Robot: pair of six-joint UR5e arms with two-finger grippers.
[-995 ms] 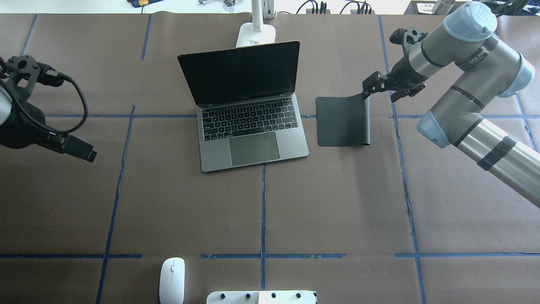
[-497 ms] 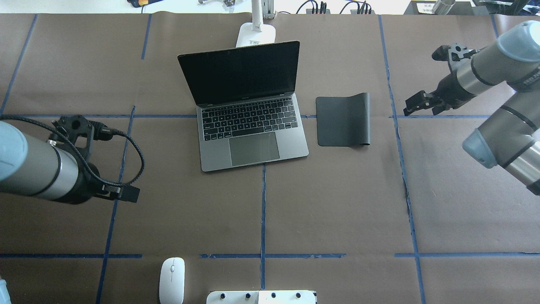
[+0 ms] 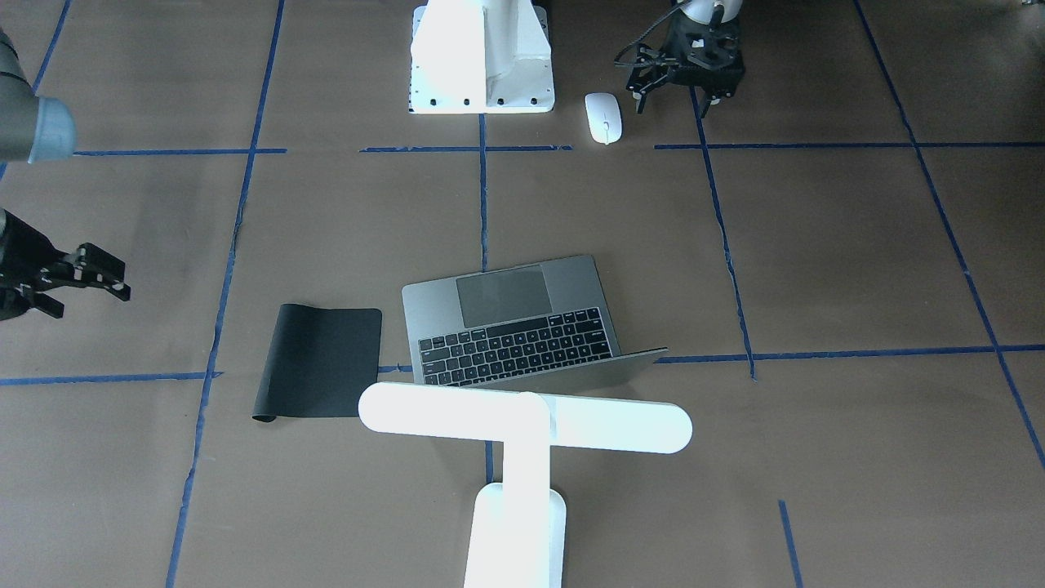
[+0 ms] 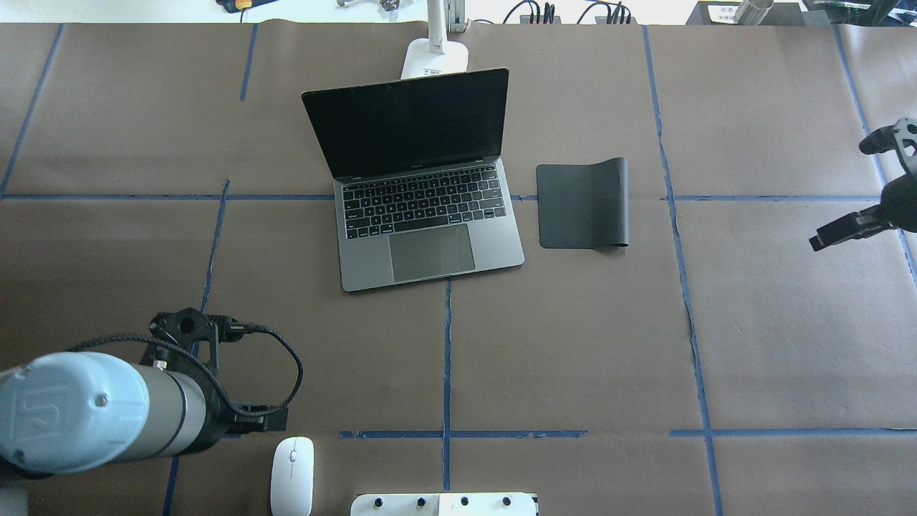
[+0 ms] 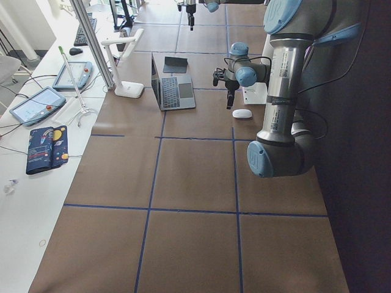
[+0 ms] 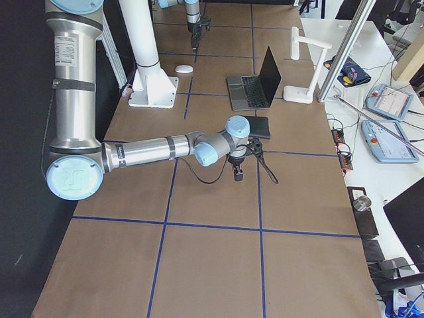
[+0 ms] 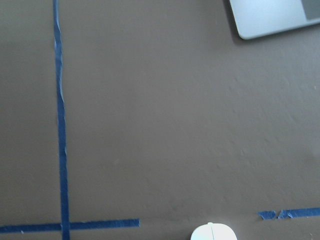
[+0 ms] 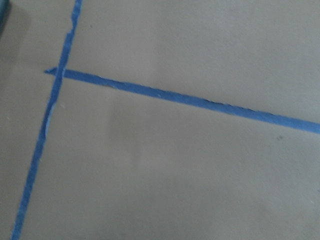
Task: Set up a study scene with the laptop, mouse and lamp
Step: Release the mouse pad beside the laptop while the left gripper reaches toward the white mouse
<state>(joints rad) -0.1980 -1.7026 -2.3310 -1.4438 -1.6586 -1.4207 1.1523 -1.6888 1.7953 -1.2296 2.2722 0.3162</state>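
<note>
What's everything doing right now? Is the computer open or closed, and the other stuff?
laptop: open, screen dark.
mouse: lying on the table, nothing touching it.
lamp: standing upright behind the laptop.
mouse mat: lying flat, one edge curled up.
left gripper: open, empty, near the mouse.
right gripper: open, empty.

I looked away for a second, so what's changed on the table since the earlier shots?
The left tool swung back toward the robot and now hangs beside the mouse, not touching it. The right tool pulled away from the corner of the mat, out to the table's right side. Neither holds anything. The laptop, mat, mouse and lamp stayed put.
</note>
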